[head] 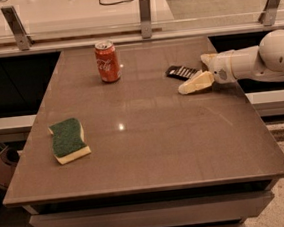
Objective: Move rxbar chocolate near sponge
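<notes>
The rxbar chocolate point(181, 72), a flat black wrapper with white lettering, lies on the brown table point(150, 150) at the right rear. My gripper point(194, 73) comes in from the right at table height, open, with one cream finger point(194, 83) just in front of the bar's right end and the other behind it. The bar lies flat on the table, and I cannot tell whether the fingers touch it. The sponge point(68, 139), green on top with a yellow base, lies near the table's left edge, far from the bar.
A red soda can point(108, 61) stands upright at the rear centre-left. A railing with metal posts point(144, 9) runs behind the table. The table's edges drop to dark gaps left and right.
</notes>
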`<state>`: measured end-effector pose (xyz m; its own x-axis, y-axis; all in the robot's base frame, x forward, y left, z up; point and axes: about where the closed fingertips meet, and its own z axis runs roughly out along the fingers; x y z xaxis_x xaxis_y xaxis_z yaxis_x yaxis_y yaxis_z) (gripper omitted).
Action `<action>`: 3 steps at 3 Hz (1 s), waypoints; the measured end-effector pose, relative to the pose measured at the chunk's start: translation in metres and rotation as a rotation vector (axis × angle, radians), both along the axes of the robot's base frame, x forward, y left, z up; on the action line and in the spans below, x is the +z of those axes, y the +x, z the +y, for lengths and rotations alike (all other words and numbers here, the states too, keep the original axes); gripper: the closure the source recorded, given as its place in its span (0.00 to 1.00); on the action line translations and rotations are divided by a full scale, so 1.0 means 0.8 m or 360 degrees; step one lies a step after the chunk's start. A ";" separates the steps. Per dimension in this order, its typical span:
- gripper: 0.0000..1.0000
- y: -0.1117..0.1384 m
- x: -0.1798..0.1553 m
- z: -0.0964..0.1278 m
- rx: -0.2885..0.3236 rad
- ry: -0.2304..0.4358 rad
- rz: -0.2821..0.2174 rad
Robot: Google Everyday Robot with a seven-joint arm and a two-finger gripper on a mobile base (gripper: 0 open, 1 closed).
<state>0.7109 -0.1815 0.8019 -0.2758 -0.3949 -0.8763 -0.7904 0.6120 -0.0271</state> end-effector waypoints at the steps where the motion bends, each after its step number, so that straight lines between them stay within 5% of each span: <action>1: 0.40 0.000 0.007 0.000 0.0000 0.0000 0.0000; 3: 0.86 0.000 0.018 0.000 0.0001 0.0000 0.0000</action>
